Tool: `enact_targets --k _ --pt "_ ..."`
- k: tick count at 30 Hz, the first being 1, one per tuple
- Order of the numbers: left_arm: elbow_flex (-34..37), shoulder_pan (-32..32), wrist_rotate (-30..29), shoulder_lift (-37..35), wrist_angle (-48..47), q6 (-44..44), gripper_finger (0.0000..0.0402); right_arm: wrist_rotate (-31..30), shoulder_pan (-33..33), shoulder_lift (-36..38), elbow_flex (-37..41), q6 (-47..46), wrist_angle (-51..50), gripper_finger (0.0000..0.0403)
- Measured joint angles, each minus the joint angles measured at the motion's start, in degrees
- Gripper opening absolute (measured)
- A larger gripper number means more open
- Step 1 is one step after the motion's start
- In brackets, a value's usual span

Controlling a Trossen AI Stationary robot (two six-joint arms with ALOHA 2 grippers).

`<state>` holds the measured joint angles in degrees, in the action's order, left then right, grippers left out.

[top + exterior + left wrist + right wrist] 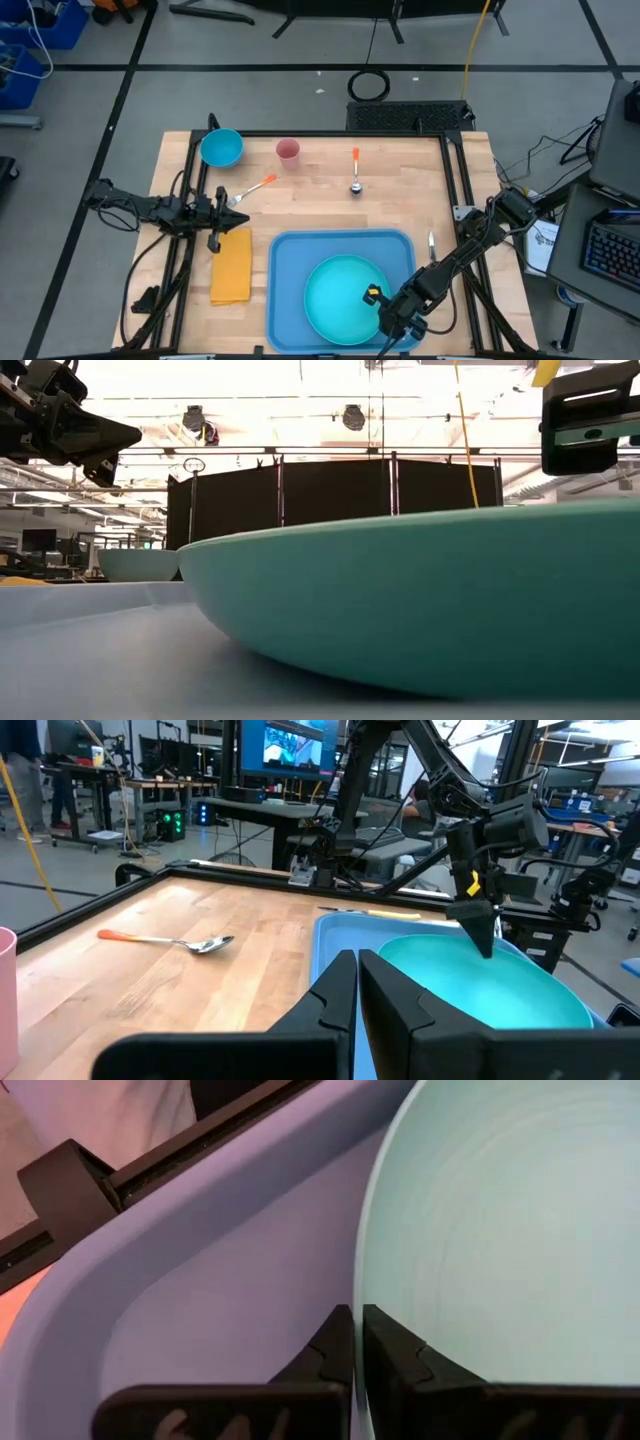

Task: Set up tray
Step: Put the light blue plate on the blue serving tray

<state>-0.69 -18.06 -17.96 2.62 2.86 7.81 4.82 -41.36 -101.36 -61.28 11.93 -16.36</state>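
The blue tray (290, 270) lies at the table's near edge, toward the right. A round teal plate (340, 295) rests in it by its underside (430, 660). My right gripper (388, 322) stands at the plate's near-right rim, slanting down and shut on that rim; it also shows from its own wrist view (357, 1330). My left gripper (222, 208) waits shut and level at the table's left edge, holding nothing. My right gripper pinches the plate's rim (362, 1280) at the plate's near-right side. One finger (400, 1365) is over the plate's inside and the other outside it, over the tray floor. The fingers slant down from the table's right. The plate sits on the tray.
A yellow napkin (231, 265) lies left of the tray. A blue bowl (221, 148) and pink cup (288, 151) stand at the far edge. A fork (250, 190) and spoon (355, 172) lie mid-table, and a knife (432, 243) lies right of the tray.
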Motion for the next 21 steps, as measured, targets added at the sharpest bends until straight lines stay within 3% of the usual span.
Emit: enact_targets --k 21 --pt "0.04 0.02 0.0 0.01 0.0 -0.02 0.0021 1.14 0.0 0.0 0.0 -4.02 -1.64 0.0004"
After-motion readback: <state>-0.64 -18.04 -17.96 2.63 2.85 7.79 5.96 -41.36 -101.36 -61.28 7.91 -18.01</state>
